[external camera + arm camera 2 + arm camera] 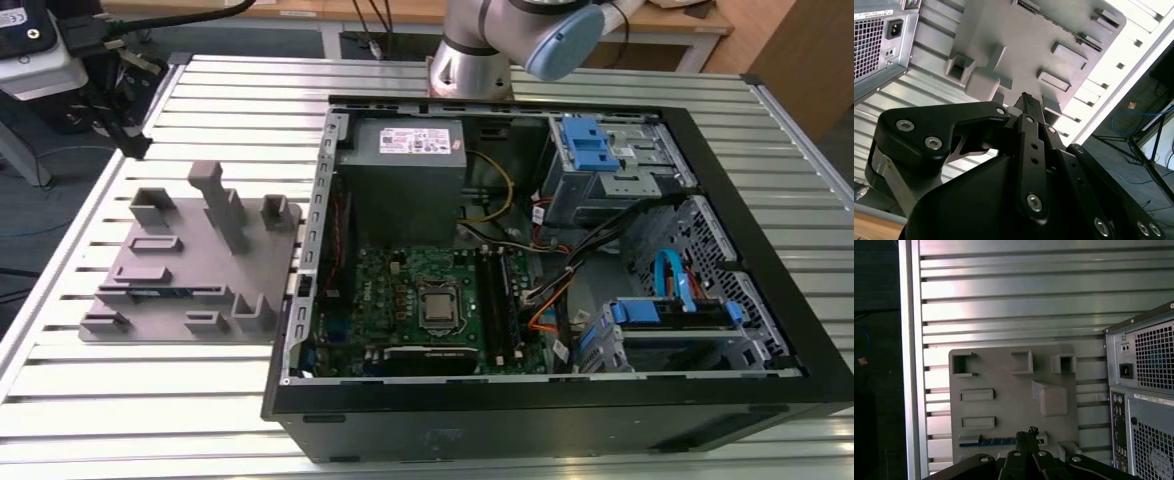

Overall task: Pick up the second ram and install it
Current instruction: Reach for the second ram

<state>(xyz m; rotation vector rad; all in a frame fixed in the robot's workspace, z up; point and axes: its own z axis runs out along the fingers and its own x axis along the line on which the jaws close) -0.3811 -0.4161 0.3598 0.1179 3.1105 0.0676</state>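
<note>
**Closed fingers over the fixture block, ram lying in its slot**

The black fingers [1021, 446] of the gripper [1027, 434] are pressed together at their tips with nothing between them; both wrist views show the gripper [1027, 100] like this. In the first wrist view, those tips line up with one end of the second ram [989, 441], a long, thin dark blue memory stick. It sits edge-up in a slot of the flat grey plastic fixture block [1004, 405]. Whether the tips touch the stick cannot be told.

In the exterior view the ram [167, 293] lies toward seven o'clock on the fixture block [187, 255]. The block sits at nine o'clock from the open black computer case [534, 410], just beside its wall. The large green motherboard [400, 290] lies inside the case. Both rest on the slatted aluminium table [134, 400], and the grey robot arm [474, 50] rises at twelve o'clock.
</note>
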